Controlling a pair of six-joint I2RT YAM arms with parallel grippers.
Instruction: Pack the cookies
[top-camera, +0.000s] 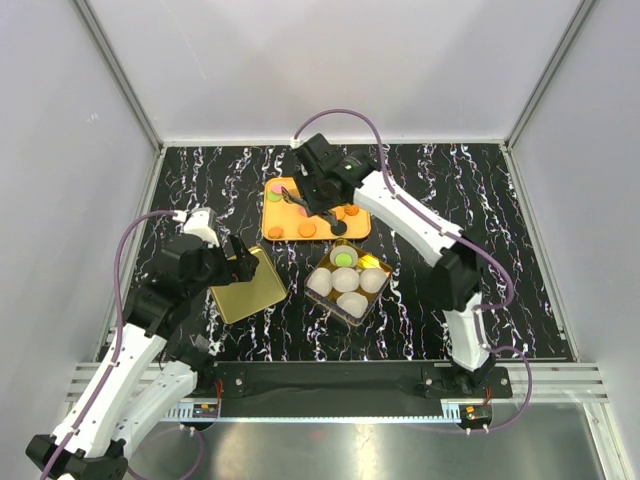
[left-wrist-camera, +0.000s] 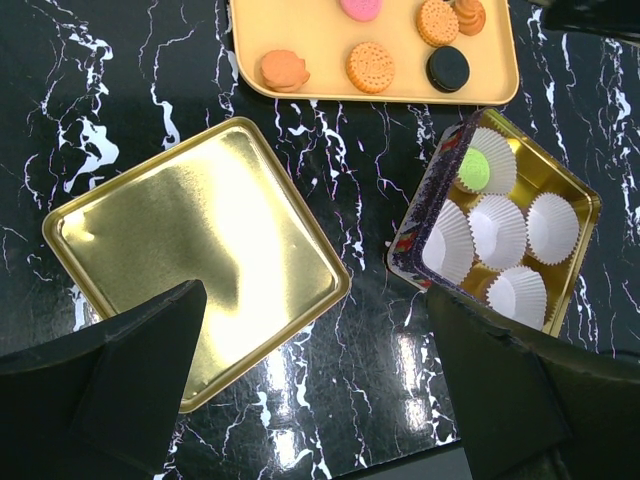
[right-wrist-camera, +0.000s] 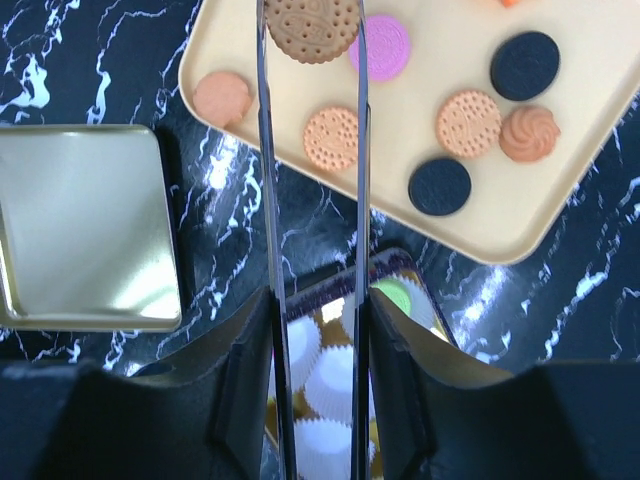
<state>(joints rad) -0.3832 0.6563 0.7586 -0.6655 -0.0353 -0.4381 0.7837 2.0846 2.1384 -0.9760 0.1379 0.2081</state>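
Note:
Several cookies lie on the orange tray (top-camera: 285, 190): a round orange one (left-wrist-camera: 370, 67), a black one (left-wrist-camera: 447, 68), a pink one (right-wrist-camera: 381, 47). My right gripper (right-wrist-camera: 313, 320) is above the middle of the tray, shut on metal tongs (right-wrist-camera: 268, 200). The tongs' tips pinch a brown round cookie (right-wrist-camera: 312, 28) over the tray. A patterned tin (left-wrist-camera: 432, 190) holds several white paper cups; one cup holds a green cookie (left-wrist-camera: 473, 168). My left gripper (left-wrist-camera: 315, 330) is open and empty, above the far side of the gold lid.
A square gold lid (left-wrist-camera: 190, 250) lies flat on the black marbled table, left of the tin. The tin (top-camera: 384, 293) sits just in front of the tray. White enclosure walls and metal posts ring the table.

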